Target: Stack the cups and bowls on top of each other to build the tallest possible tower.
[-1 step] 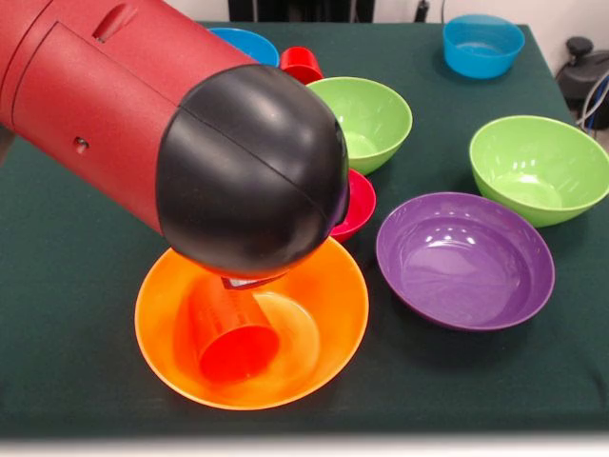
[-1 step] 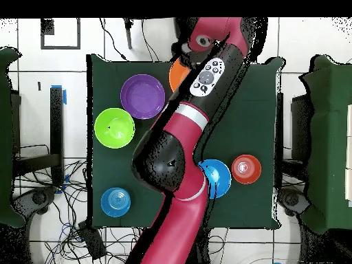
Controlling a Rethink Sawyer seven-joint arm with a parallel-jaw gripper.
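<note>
The big orange bowl (image 1: 333,314) sits at the table's near edge, and in the overhead view only its rim (image 2: 176,74) shows beside the arm. Inside it a red cup (image 1: 228,333) leans, its wider end low and toward the camera. The arm's black cap hangs right over the cup and hides its upper end. Only a sliver of my gripper (image 1: 249,282) shows under that cap, just above the cup. A small crimson bowl (image 1: 360,205) peeks out behind the arm, next to the orange bowl. Another red cup (image 1: 303,63) stands at the back.
A purple bowl (image 1: 464,259) lies right of the orange one. Two lime green bowls (image 1: 369,119) (image 1: 540,167) stand behind it. Blue bowls (image 1: 482,45) (image 1: 245,43) are at the back. In the overhead view a small red-orange bowl (image 2: 246,168) sits beside a blue bowl (image 2: 216,177).
</note>
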